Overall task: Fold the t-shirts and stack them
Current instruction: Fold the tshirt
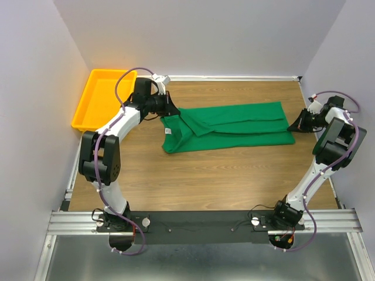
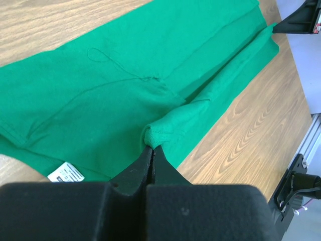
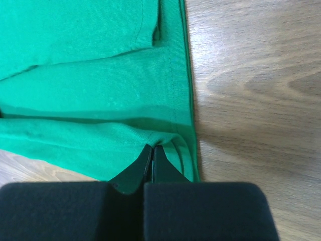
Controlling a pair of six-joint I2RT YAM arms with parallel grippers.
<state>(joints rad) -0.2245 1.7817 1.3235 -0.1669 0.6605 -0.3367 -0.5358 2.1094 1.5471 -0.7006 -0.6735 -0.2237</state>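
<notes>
Setting: wood-grain table [image 1: 234,175] inside pale walls, with a yellow tray [image 1: 88,111] at the far left corner.
Shirt: the green t-shirt [image 1: 234,126] lies mid-table as a long band running left to right, a long side still being turned in. It sits near the tray but apart from it. A white label [image 2: 66,173] shows at its left end.
Left gripper [image 2: 153,148]: fingers pressed fully together, pinching a small rolled lip of cloth at the shirt's left end, just beside the label.
Right gripper [image 3: 152,147]: fingers pressed fully together on the stitched hem at the shirt's right end. I cannot tell how many layers are caught.
Stage (judged): a lengthwise fold is still being laid down. Both ends are held, probably to lay the long side edge down over the shirt. Nothing is stacked yet.
Risk 1: the left pinch is shallow, only the rolled edge. A quick lift could pull it free and drop that end in a heap.
Risk 2: if the right fingers hold only the top layer, lifting would peel the band open and spoil the side fold.
Risk 3: uneven lift or travel between the arms would skew the band, so the edges land out of line.
Risk 4: pulling the ends apart too hard stretches the cloth and may drag it across the wood instead of raising it.
Risk 5: slack in the middle could sag and fold under itself when the edge comes down.
</notes>
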